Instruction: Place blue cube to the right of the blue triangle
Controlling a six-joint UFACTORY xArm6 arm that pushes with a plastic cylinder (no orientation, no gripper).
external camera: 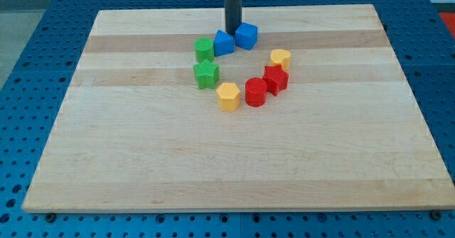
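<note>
The blue cube [247, 35] sits near the view's top centre of the wooden board [142, 160]. The blue triangle [224, 43] lies just to its left, touching or nearly touching it. My tip [233, 29] stands just above the gap between the two blue blocks, at their top edges. The rod rises straight up out of the view's top.
A green cylinder [205, 50] touches the blue triangle's left side, and a green star [207, 74] lies below it. A yellow hexagon [228, 96], a red cylinder [256, 92], a red star-like block [276, 79] and a yellow heart [280, 57] form an arc below the blue blocks.
</note>
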